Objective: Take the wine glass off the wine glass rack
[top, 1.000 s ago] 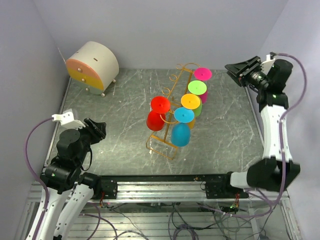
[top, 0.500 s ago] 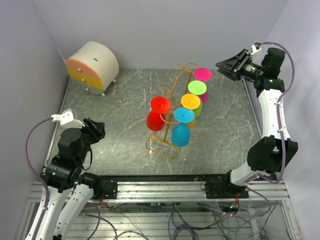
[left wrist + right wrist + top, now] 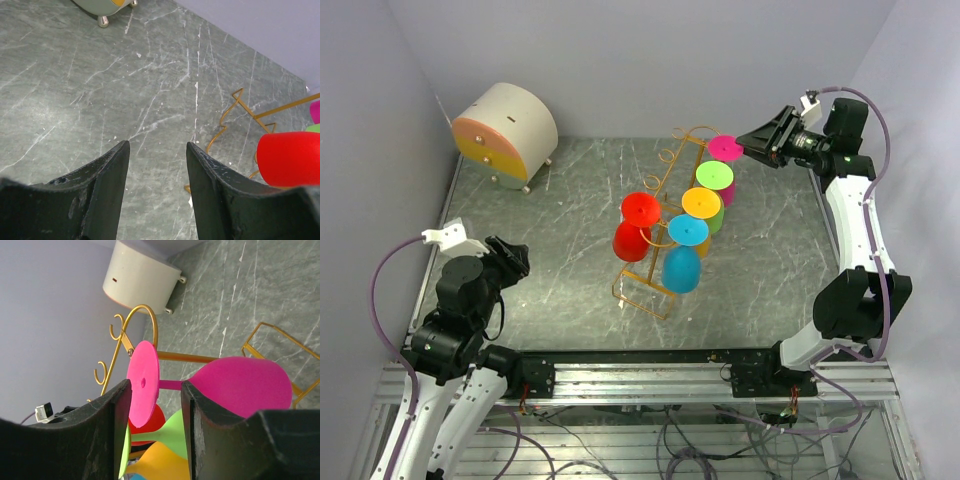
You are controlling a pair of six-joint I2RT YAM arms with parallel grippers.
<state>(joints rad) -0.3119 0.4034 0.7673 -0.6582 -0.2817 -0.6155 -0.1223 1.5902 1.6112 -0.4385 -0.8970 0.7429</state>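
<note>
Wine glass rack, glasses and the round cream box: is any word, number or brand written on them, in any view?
None can be read. The wine glass rack, the coloured glasses and the round cream box show no lettering. The small dark mark on the box is too small to tell.

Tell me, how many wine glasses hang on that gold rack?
5. On the rack, right side, far to near: pink glass, green glass, yellow glass, blue glass; red glass on its left. Others may be hidden.
</note>
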